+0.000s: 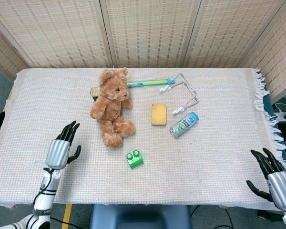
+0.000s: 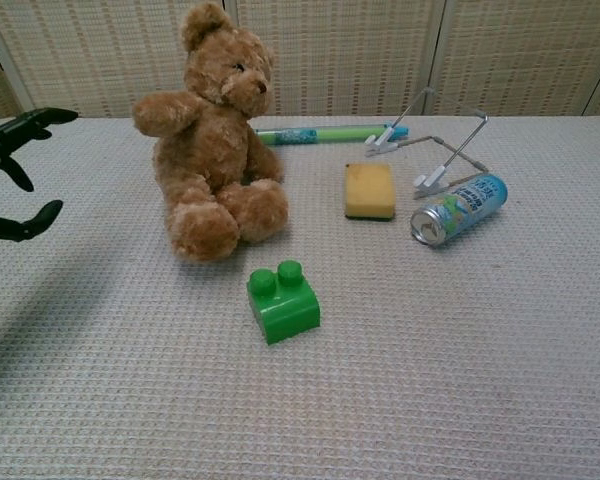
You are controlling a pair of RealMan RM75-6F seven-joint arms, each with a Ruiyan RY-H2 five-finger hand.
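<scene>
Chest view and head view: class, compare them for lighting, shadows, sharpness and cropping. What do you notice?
Head view: even, soft light; the teddy bear casts only a faint shadow; all sharp. Chest view: soft shadow beside the green block and under the left hand, which the frame edge crops; the can shows slight glare.
</scene>
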